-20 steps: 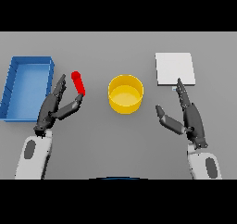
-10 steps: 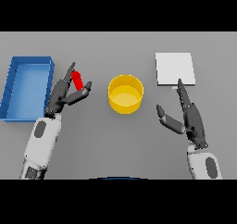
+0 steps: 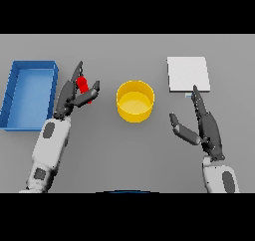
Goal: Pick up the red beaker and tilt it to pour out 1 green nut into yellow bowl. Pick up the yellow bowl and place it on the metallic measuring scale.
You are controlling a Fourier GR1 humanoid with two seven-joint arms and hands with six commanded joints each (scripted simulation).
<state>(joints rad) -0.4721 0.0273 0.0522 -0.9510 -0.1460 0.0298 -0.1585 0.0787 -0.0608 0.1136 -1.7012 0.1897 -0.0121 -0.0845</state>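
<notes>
Grey table [image 3: 124,155] carrying, largest first: one blue tray [image 3: 15,98] at left edge, one metallic scale [image 3: 188,73] toward far right, one yellow bowl [image 3: 135,101] at centre, one red beaker [image 3: 82,84] between tray and bowl. Left hand [image 3: 74,94] open around beaker; right hand [image 3: 201,125] spread, holding nothing. Risk: loose grip, beaker slipping, nut missing bowl.
</notes>
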